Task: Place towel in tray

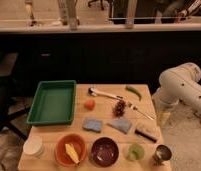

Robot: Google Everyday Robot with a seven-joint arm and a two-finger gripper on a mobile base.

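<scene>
Reach step: towel flat on table, well apart from tray. Our pincer released, empty, by table's right edge. Next we descend on towel, pinch cloth.

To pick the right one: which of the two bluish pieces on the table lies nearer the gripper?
The pale grey-blue towel, on the right; the brighter blue sponge lies left of it, farther from the gripper at the right edge of the table.
</scene>
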